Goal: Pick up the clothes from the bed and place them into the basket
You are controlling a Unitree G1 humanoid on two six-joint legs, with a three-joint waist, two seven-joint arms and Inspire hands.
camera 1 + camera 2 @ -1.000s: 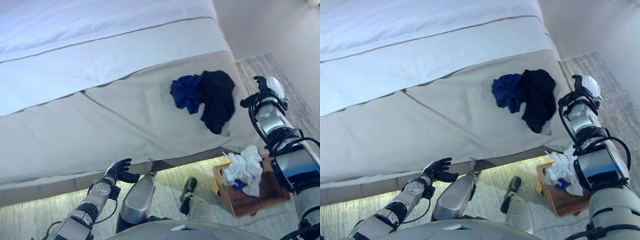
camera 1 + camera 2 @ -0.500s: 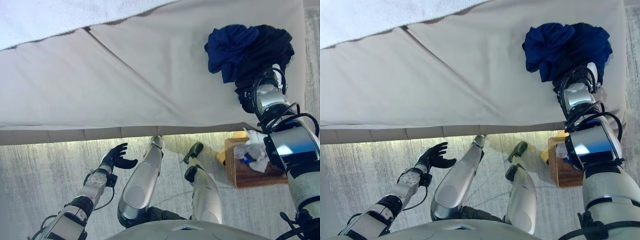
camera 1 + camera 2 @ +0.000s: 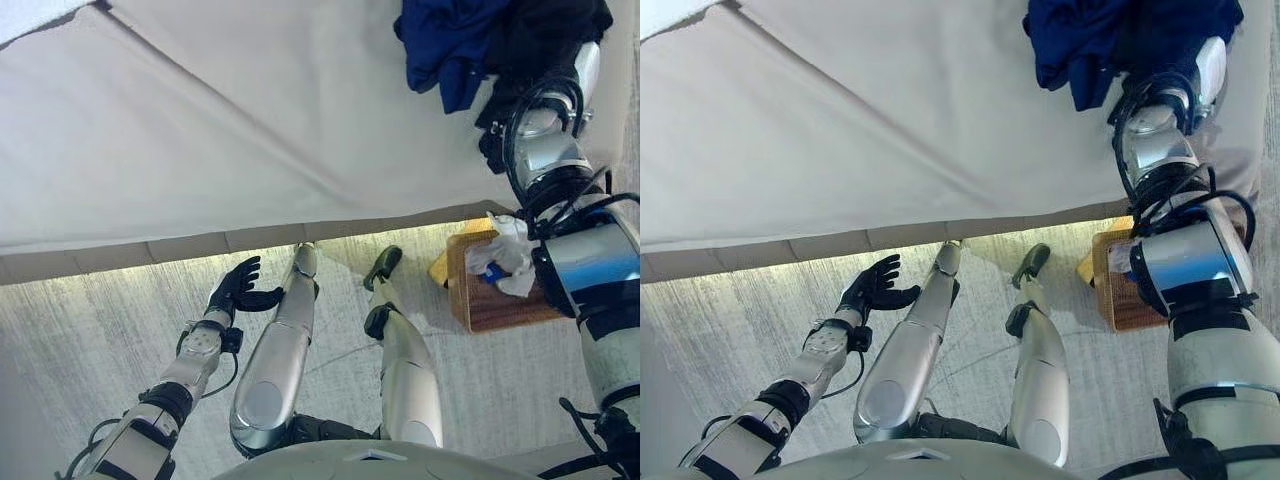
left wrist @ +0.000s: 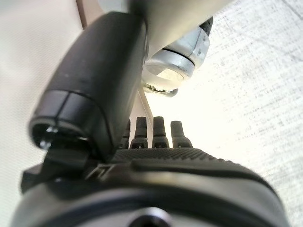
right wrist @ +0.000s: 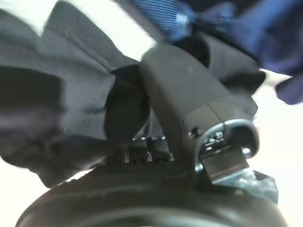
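White cloth (image 3: 505, 262) was already seen in the basket (image 3: 490, 305). The black garment (image 5: 57, 109) and blue garment (image 3: 445, 40) remained on the bed (image 3: 200, 140). The right hand (image 3: 1205, 65) was buried in black fabric, its fingers closing; the left hand (image 3: 240, 290) was held spread, empty.

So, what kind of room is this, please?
Probably a bedroom. A bed with a beige cover fills most of the view, dark blue and black clothes lie on it, and a wooden basket holding white laundry stands on the carpet beside it.

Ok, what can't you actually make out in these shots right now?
- Right hand: its fingers are buried in the black garment, so the grip is unreadable in the right wrist view.
- Blue garment: cut off by the top edge of the eye views.
- Wooden basket: partly hidden by the right arm; white cloth covers its contents.
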